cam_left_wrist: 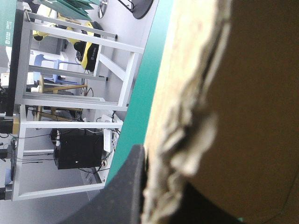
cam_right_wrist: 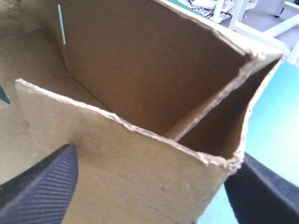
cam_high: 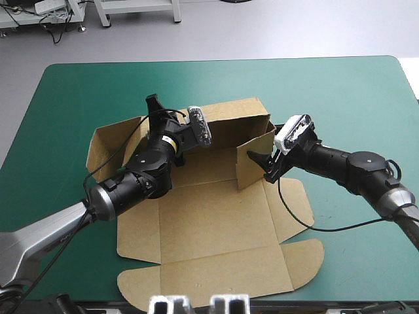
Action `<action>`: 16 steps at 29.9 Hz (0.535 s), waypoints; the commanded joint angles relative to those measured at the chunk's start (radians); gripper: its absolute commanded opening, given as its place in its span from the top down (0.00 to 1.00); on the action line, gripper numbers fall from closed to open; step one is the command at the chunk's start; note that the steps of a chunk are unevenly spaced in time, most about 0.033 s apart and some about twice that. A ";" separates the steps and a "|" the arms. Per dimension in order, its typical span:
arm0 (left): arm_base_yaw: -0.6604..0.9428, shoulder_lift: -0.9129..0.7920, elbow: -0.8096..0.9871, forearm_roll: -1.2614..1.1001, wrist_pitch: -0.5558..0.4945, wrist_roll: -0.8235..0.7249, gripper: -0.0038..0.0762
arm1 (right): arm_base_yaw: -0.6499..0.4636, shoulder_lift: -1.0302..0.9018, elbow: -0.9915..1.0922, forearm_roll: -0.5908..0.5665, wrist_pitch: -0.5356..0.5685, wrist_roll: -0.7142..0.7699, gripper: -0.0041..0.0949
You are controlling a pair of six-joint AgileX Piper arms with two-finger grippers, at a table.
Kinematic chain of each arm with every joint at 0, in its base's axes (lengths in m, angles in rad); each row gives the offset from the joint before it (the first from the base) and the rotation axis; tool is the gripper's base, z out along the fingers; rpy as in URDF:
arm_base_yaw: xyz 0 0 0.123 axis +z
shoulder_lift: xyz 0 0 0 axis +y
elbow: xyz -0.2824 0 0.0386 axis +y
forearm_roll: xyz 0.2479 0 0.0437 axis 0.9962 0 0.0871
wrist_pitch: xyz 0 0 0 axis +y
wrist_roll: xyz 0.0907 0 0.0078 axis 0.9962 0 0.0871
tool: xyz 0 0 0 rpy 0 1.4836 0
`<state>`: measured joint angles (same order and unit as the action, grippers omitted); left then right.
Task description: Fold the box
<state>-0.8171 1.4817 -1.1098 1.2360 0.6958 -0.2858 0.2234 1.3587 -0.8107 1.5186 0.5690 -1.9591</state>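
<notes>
I have the left hand (cam_high: pixel 154 104) at about 10 o'clock on the box (cam_high: pixel 216 222), its black fingers pointing toward the far edge of the tabletop (cam_high: pixel 65 98). It is clamped on the board. In the left wrist view one finger (cam_left_wrist: pixel 124 191) lies against the ragged edge of the sheet. Brown board fills the space beside it, and a dark shape on the sheet's other side looks like the second finger. The spot it pinches is where the rear wall (cam_high: pixel 239 124) meets the left side flap (cam_high: pixel 108 150). That flap tilts up off the teal-green cover instead of lying flat.

I see the box in the middle of the tabletop, a little toward 6 o'clock. Its rear wall stands at 12 o'clock and its broad middle panel lies flat. The near panel (cam_high: pixel 216 278), with rounded tabs at its ends, lies flat at 6 o'clock and reaches almost to the tabletop's near edge.

At about 2 o'clock on the box the right side wall (cam_high: pixel 260 145) stands upright, its far end meeting the rear wall at the corner. The right hand (cam_high: pixel 262 165) is at the near end of this wall, and it is open. In the right wrist view its two fingers (cam_right_wrist: pixel 44 182) stand wide apart, with the wall's torn upper edge running between them. At 3 o'clock a right side flap (cam_high: pixel 291 209) lies flat on the cover.
</notes>
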 commanded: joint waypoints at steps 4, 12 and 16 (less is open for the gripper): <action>-0.043 -0.035 -0.035 0.029 -0.020 -0.015 0.93 | 0.000 0.011 -0.036 0.057 -0.019 0.042 0.60; -0.052 -0.035 -0.035 0.033 0.006 -0.011 0.93 | 0.000 0.011 -0.037 0.023 -0.004 0.040 0.98; -0.052 -0.035 -0.035 0.037 0.040 -0.011 0.93 | 0.000 0.011 -0.037 0.023 -0.008 0.046 0.98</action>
<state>-0.8589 1.4817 -1.1108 1.2315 0.7466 -0.2855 0.2197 1.3939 -0.8180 1.5331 0.4982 -1.9056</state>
